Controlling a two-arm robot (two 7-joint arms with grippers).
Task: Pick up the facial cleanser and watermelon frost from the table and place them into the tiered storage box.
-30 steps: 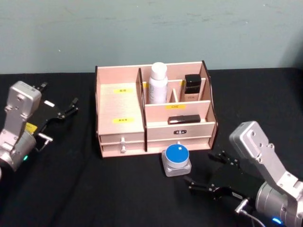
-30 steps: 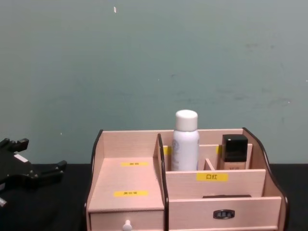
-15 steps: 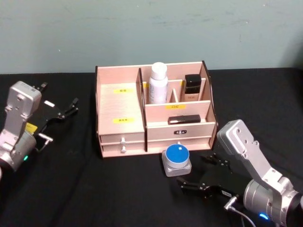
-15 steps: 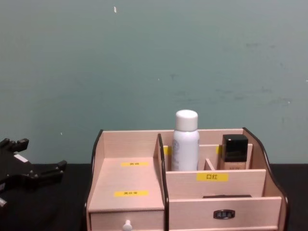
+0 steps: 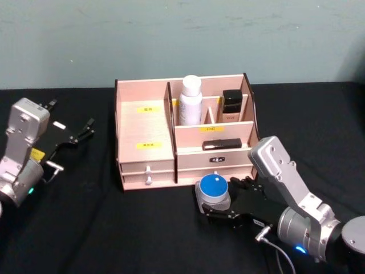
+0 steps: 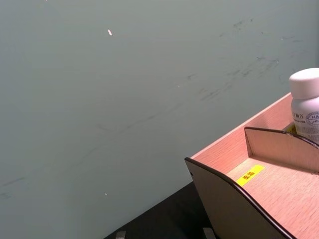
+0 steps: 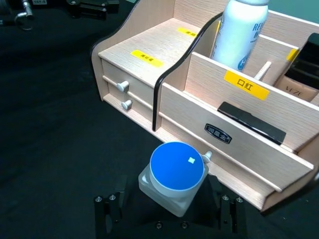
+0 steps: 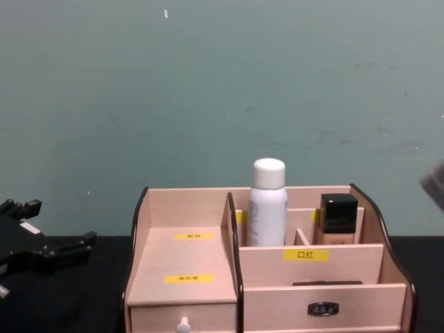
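Watermelon frost (image 7: 175, 175) stands lid-up, apparently between right gripper (image 7: 168, 203) fingers.

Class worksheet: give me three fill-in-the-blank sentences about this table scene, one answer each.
The jar before the storage box has a ____ lid. The open fingers of the right gripper stand either side of the ____. The white bottle stands ____ the storage box. Missing words: blue; jar; inside.

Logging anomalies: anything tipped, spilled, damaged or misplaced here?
Nothing stands out. The white bottle stands upright in the tiered storage box; the blue-lidded jar sits upright before it, inside the open right gripper. The left gripper idles at left.
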